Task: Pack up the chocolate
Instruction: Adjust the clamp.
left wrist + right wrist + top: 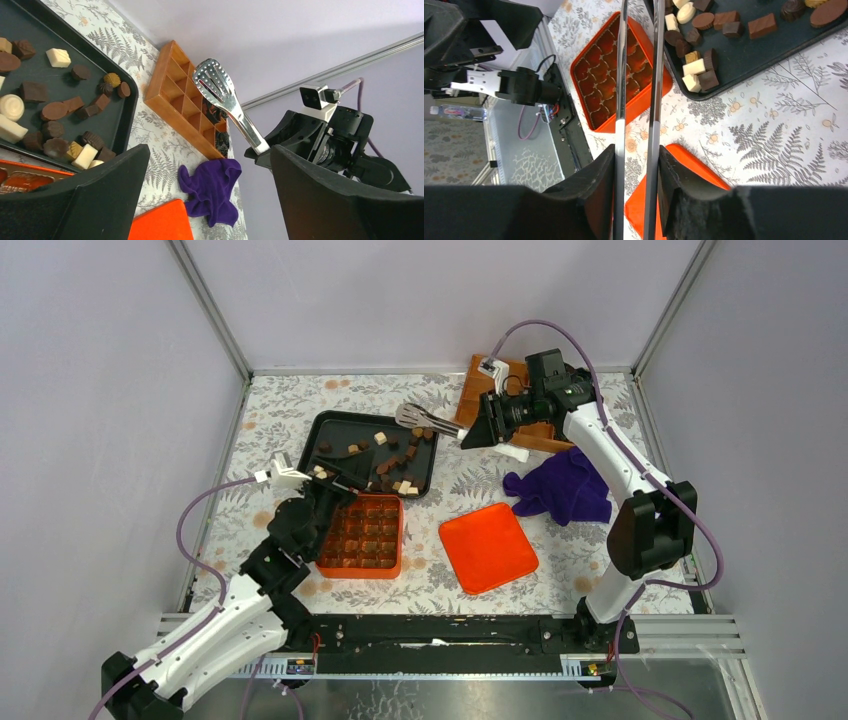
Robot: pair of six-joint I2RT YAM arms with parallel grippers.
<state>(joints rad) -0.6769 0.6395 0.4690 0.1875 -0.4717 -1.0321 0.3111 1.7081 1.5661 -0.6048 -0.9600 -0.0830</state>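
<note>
Chocolate loose on black tray; tongs over tray's far-right corner.

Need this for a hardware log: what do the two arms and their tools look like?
Both the left arm and right arm have white tubular links with bulky black joints. A purple cable loops loosely along each. Each wrist carries a small white camera block. The left tool and right tool have two broad, matte black wedge-shaped fingers.
</note>
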